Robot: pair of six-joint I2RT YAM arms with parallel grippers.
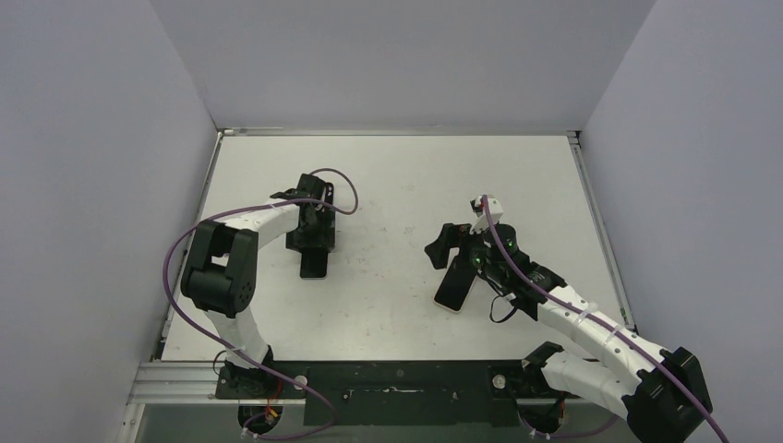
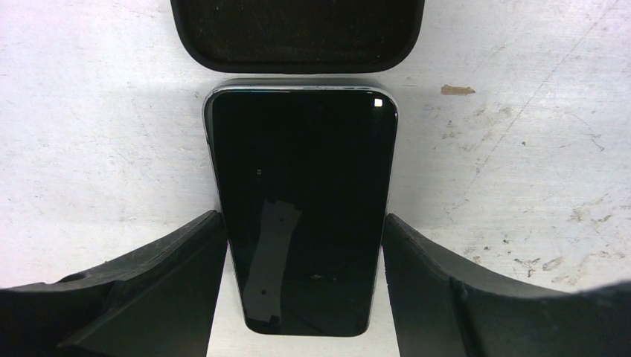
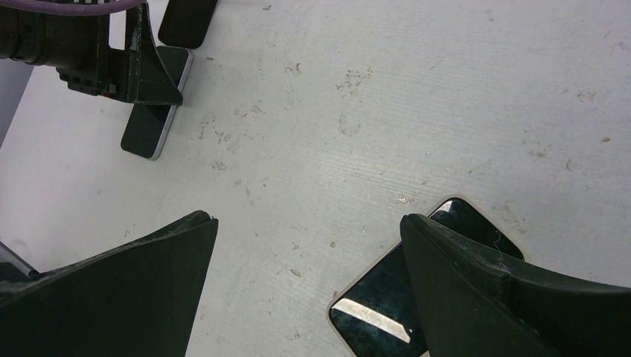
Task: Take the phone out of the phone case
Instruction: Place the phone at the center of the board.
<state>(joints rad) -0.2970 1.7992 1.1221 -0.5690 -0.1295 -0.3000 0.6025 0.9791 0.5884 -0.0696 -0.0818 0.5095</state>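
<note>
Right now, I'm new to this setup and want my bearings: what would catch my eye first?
A bare phone lies screen-up on the table, straddled by the left tool. The empty black case sits just beyond its top end. Off to the right, a second phone lies partly hidden under one finger of the open right tool.
</note>
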